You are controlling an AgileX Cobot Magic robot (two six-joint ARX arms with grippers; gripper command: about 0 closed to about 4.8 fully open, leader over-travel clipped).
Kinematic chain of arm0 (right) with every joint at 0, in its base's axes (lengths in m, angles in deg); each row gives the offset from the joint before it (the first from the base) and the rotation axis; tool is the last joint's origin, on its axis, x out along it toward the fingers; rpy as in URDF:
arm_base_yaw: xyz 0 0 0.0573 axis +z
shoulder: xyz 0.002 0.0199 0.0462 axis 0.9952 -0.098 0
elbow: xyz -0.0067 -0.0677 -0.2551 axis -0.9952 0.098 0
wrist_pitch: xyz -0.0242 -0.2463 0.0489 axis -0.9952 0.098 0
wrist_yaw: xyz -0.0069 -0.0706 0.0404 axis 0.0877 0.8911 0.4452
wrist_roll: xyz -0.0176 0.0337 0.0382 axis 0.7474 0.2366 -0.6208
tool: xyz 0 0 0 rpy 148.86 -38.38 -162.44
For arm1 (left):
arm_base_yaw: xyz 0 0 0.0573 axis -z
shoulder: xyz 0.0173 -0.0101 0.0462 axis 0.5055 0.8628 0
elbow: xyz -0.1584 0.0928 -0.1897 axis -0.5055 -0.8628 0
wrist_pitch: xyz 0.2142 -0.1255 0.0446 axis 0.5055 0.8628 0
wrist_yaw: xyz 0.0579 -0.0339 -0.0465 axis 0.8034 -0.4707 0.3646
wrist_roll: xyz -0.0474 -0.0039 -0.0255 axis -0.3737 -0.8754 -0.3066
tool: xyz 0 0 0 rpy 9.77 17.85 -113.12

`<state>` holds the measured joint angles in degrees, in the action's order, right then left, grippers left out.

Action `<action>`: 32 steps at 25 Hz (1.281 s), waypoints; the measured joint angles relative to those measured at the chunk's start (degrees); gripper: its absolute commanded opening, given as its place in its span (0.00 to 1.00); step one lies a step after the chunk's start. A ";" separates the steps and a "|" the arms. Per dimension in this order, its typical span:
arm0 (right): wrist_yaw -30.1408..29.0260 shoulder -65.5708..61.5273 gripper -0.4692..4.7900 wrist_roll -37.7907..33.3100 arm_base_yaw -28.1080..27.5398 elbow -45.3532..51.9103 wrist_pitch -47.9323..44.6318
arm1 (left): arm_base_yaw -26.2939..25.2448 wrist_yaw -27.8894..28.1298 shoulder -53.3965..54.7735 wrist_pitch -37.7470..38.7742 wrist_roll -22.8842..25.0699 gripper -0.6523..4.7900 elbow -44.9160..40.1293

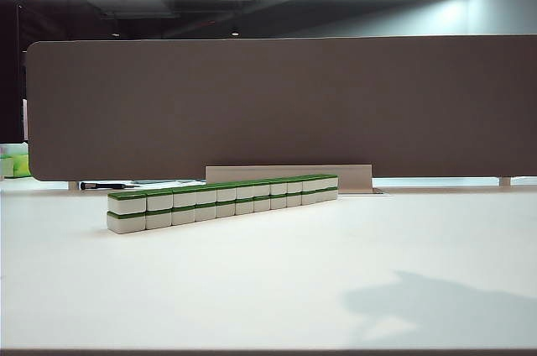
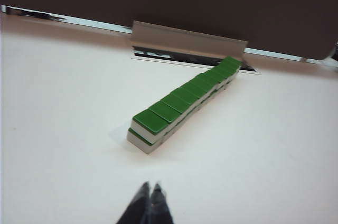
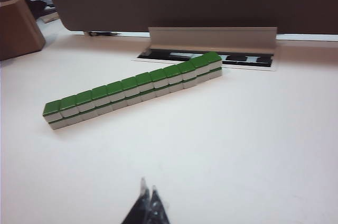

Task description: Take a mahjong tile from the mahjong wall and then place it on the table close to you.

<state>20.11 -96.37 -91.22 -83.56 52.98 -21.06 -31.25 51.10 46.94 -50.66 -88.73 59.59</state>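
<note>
Mahjong wall [image 1: 222,202]: intact two-tier row, counter [image 1: 268,289] centre, running toward 1 o'clock. Left gripper [image 2: 150,188] and right gripper [image 3: 147,186]: jaws apparently clenched, empty, hovering short of it, pre-approach.

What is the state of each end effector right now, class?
Left end effector: closed, holding nothing, short of the mahjong wall.
Right end effector: closed, holding nothing, over the table.
</note>
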 measured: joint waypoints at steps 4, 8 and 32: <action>-3.08 -2.67 0.09 0.00 0.24 -1.46 -0.13 | 0.00 -3.72 2.89 0.00 -1.70 0.11 0.11; -3.43 -3.08 0.09 0.00 2.45 -1.60 -0.13 | 0.00 -5.42 7.98 0.44 -2.10 0.11 2.71; -3.61 -3.74 0.09 0.00 4.24 -1.77 -0.11 | 6.36 -4.04 62.60 8.57 13.14 0.11 44.35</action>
<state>16.50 -100.11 -91.22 -79.32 51.21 -21.17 -24.89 47.05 109.53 -42.09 -75.59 103.94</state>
